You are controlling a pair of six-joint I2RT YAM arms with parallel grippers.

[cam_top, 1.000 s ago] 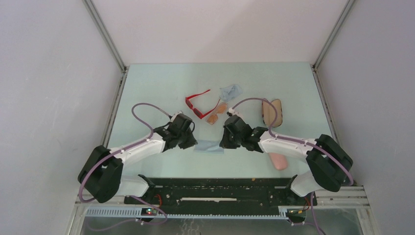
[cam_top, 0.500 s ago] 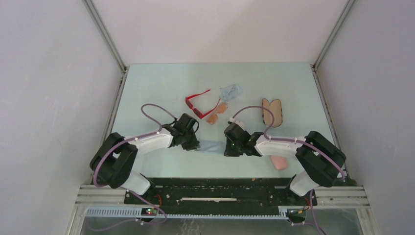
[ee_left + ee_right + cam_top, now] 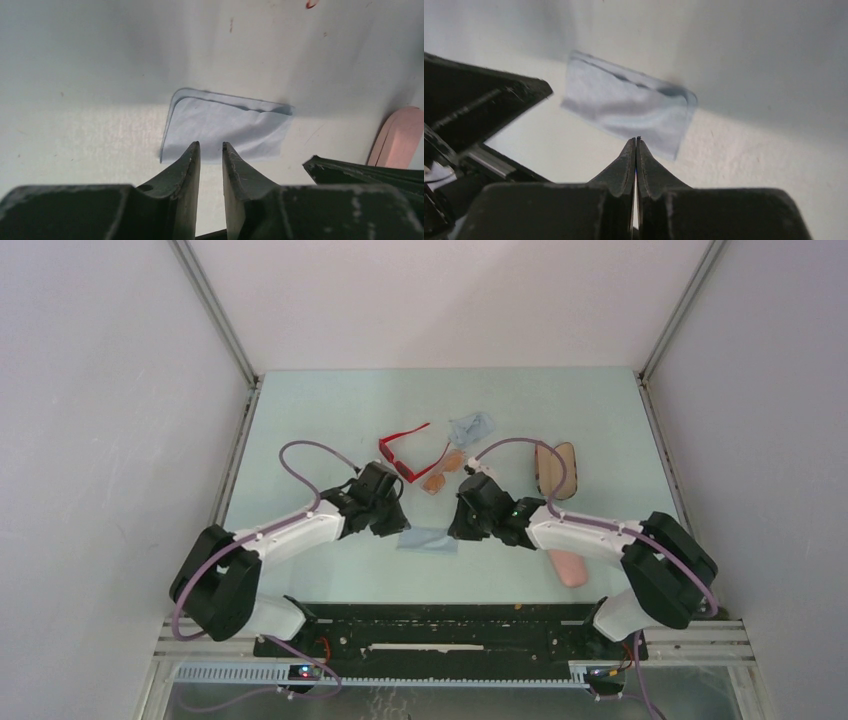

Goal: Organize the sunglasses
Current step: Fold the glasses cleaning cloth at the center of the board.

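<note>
Both pairs are sitting at the far middle of the pale green tabletop (image 3: 320, 420), beyond both claws, neither one gripped.
- Bright red plastic-framed sunglasses (image 3: 403, 457): lying with arms unfolded, chunky frame, front edge angled toward the left arm.
- Slim sunglasses with orange-tinted lenses (image 3: 443, 472): thin frame, lying just right of the red pair, touching or overlapping its right arm; cannot tell which from the top view.
- Crumpled pale blue cloth (image 3: 471, 427) is lying just behind the orange pair.
- Open plaid oblong case (image 3: 555, 468) is lying further right, apart from both pairs. The right arm's cable is crossing over it.
- Pink oblong case (image 3: 568, 567) is lying near the right arm's forearm, on the near side.

Left claw (image 3: 210, 145): fingers standing narrowly apart, nothing between them, pointing at the folded pale blue cloth (image 3: 227, 125) lying flat on the tabletop.
Right claw (image 3: 636, 140): fingertips pressed together, nothing gripped, pointing at the same folded cloth from the opposite side.

In the top view the two claws are facing each other across that folded cloth, left claw (image 3: 397, 525) at its left edge, right claw (image 3: 458, 530) at its right edge. Cannot tell whether either is touching the cloth.
</note>
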